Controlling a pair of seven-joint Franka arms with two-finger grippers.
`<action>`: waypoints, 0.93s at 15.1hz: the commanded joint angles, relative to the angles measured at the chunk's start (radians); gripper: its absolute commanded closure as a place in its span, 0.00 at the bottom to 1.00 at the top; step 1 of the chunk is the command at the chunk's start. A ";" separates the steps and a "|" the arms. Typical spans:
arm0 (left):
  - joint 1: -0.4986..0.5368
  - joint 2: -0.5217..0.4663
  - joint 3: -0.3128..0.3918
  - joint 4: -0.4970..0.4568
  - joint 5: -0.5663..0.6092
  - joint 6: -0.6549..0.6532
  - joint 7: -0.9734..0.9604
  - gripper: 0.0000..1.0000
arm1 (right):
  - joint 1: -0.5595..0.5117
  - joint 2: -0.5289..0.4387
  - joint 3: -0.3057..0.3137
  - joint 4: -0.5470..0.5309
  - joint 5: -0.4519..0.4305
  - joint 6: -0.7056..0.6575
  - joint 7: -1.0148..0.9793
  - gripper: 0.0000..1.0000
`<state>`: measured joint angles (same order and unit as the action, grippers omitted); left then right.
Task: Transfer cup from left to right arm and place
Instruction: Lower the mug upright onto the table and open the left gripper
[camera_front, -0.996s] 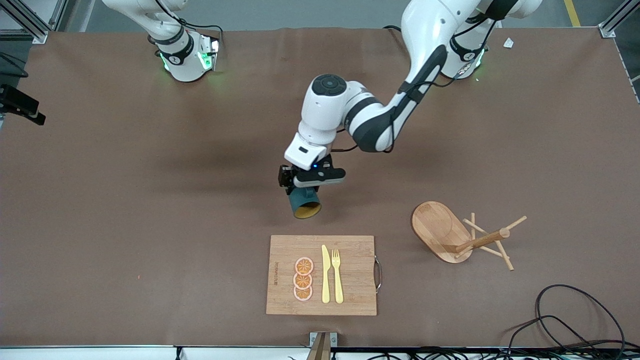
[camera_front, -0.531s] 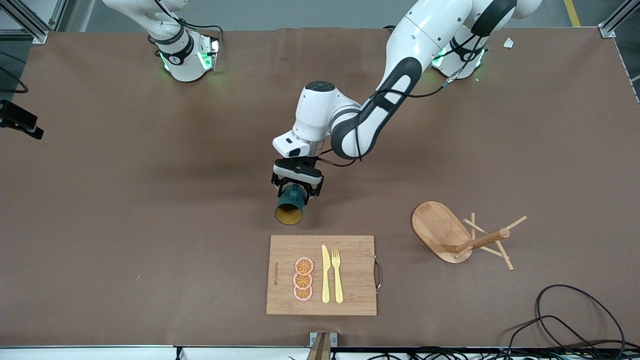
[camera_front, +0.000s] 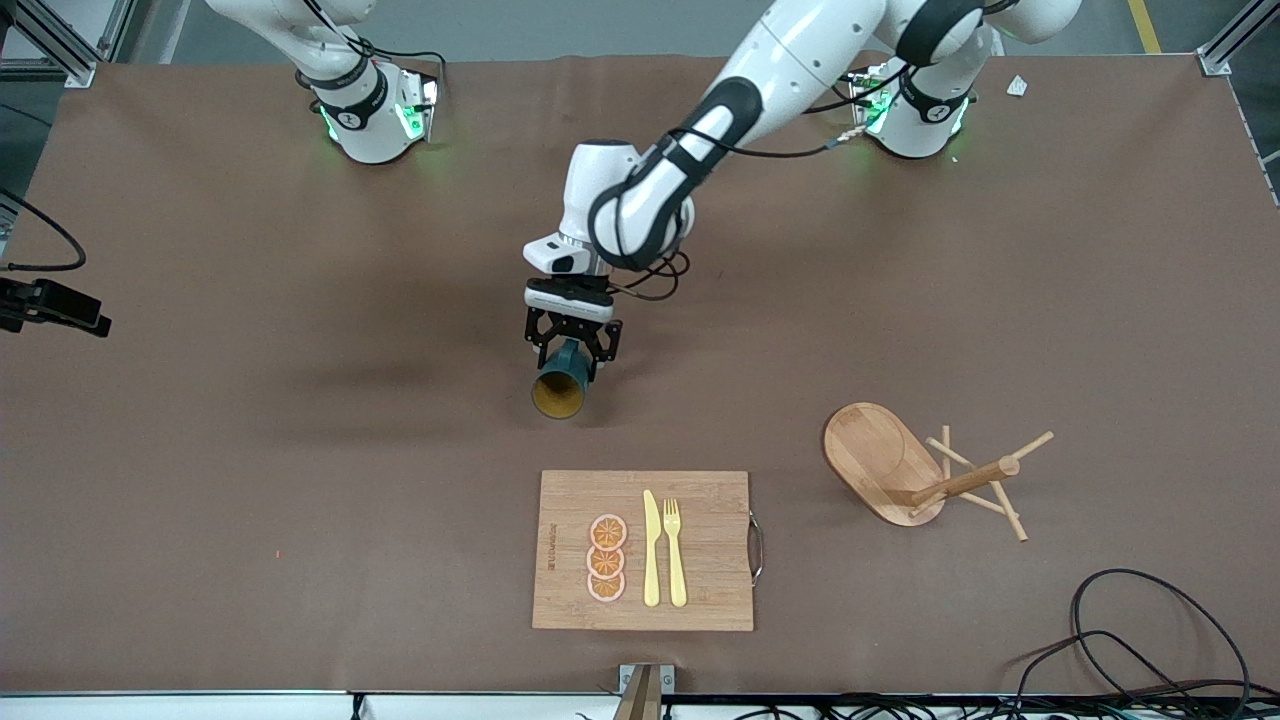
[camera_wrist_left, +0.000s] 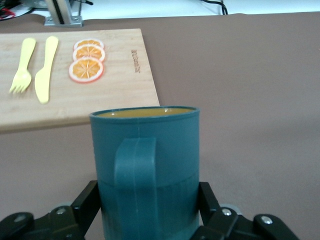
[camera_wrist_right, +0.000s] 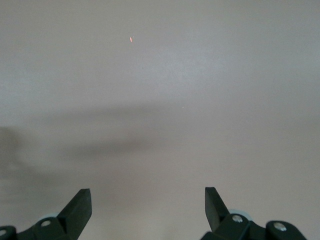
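We see the cup (camera_front: 560, 385) is tipped with its mouth toward the front camera, over the bare table (camera_front: 300, 450), pinched by the left gripper (camera_front: 571, 345). The right gripper (camera_wrist_right: 149, 210) waits, fingers spread, over bare table.

i have the left arm reaching out from its base toward the middle of the table, elbow bent, wrist tipped steeply down. the left gripper (camera_front: 569, 352) hangs in the air over bare tabletop, its fingers (camera_wrist_left: 90, 202) clamped on the cup (camera_front: 560, 384), which tilts with its mouth toward the front camera. the right arm waits, its forearm rising out of the front view; the right gripper (camera_wrist_right: 148, 202) points at bare tabletop, jaws spread wide, holding nothing.
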<state>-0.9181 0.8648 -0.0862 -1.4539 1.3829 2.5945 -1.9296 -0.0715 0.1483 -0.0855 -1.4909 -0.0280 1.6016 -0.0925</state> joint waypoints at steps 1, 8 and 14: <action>-0.088 0.045 0.068 0.041 0.062 -0.065 -0.115 0.51 | -0.033 -0.012 0.018 -0.029 -0.003 0.006 0.010 0.00; -0.202 0.131 0.066 0.040 0.301 -0.338 -0.464 0.25 | -0.010 0.013 0.021 -0.071 0.007 0.075 0.104 0.00; -0.242 0.082 -0.022 0.035 0.118 -0.467 -0.480 0.00 | 0.067 0.014 0.021 -0.230 0.053 0.216 0.266 0.00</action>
<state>-1.1440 0.9761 -0.0694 -1.4283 1.5832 2.1911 -2.4155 -0.0214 0.1790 -0.0634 -1.6364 0.0002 1.7444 0.1357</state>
